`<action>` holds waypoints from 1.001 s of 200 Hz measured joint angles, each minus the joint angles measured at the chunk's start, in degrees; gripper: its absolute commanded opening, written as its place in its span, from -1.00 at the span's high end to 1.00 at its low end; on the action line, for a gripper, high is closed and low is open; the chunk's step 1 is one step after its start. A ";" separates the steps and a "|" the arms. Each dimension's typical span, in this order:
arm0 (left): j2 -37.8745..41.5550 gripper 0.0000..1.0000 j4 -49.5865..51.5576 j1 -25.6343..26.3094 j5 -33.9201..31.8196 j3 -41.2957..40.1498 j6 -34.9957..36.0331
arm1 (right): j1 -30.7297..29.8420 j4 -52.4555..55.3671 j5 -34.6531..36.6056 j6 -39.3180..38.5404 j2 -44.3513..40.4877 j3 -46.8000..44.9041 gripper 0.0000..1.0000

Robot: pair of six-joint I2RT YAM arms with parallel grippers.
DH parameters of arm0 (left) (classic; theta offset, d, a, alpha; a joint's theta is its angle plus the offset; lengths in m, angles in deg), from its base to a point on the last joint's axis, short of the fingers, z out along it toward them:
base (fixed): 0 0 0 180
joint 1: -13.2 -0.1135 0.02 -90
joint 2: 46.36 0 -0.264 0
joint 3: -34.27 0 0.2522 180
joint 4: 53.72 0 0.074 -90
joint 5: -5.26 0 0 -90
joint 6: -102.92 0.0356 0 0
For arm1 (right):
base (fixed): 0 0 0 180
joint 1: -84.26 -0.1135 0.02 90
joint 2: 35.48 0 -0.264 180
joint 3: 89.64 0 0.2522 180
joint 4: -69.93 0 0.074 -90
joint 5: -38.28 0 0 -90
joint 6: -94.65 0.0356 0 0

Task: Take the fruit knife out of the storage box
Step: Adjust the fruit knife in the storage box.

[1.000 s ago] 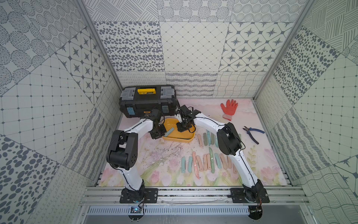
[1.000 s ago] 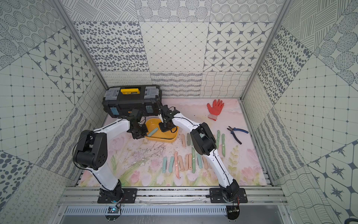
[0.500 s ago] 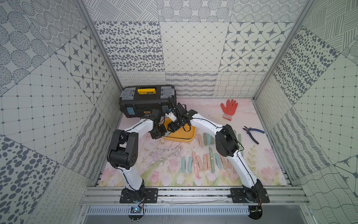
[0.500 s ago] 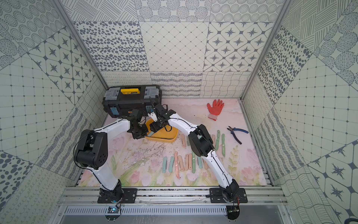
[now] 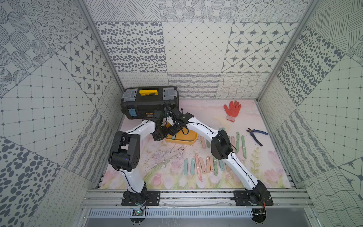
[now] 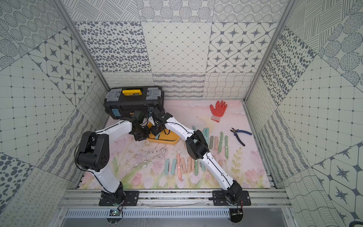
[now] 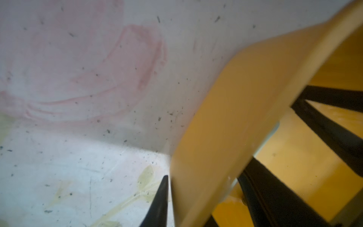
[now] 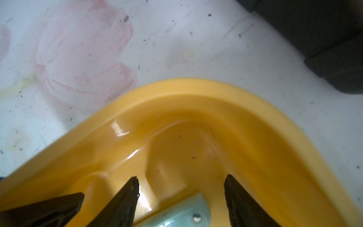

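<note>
On the near side of the storage box (image 5: 189,140), toward the arm bases, pale green and pink knives (image 5: 198,167) lie in rows on the mat. Judging from them, the task's knife is slim, stiff and light, and probably has a smooth plastic handle. At the box's left end the left gripper (image 7: 208,169) pinches the box wall, one finger outside and one inside, which should keep the light tub from sliding. Inside the box, on its floor near that end, lies the fruit knife (image 8: 177,216). Only its pale teal, riveted handle end shows, in the right wrist view. The right gripper (image 8: 181,176) hangs over it with jaws spread wide, a finger on either side of the handle, touching nothing. I judge the handle the place to grip, across its narrow width by the rivet, and firmly, since it could skid on the glossy plastic. Beyond the box stands the black toolbox (image 5: 149,102).
</note>
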 measured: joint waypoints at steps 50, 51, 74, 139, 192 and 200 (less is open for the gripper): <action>-0.55 0.63 -0.31 0.00 0.24 0.00 -0.02 | 0.31 0.20 7.65 0.61 -4.76 -8.74 -0.41; -0.55 0.63 -0.31 0.00 0.24 0.00 -0.02 | 0.33 0.20 7.69 0.63 -4.85 -8.92 -0.41; -0.57 0.63 -0.35 0.00 0.28 0.00 -0.02 | 1.57 -0.81 8.52 1.92 -9.46 -16.31 -0.38; -0.57 0.63 -0.33 0.00 0.33 0.00 -0.02 | 2.51 -11.23 -0.90 0.72 -19.19 -30.99 -0.40; -0.57 0.63 -0.33 0.00 0.33 0.00 -0.02 | 1.16 -1.57 2.32 1.75 -15.67 -14.91 -0.33; -0.57 0.64 -0.33 0.00 0.33 0.00 -0.02 | 1.29 0.42 2.36 1.79 -15.67 -13.73 -0.28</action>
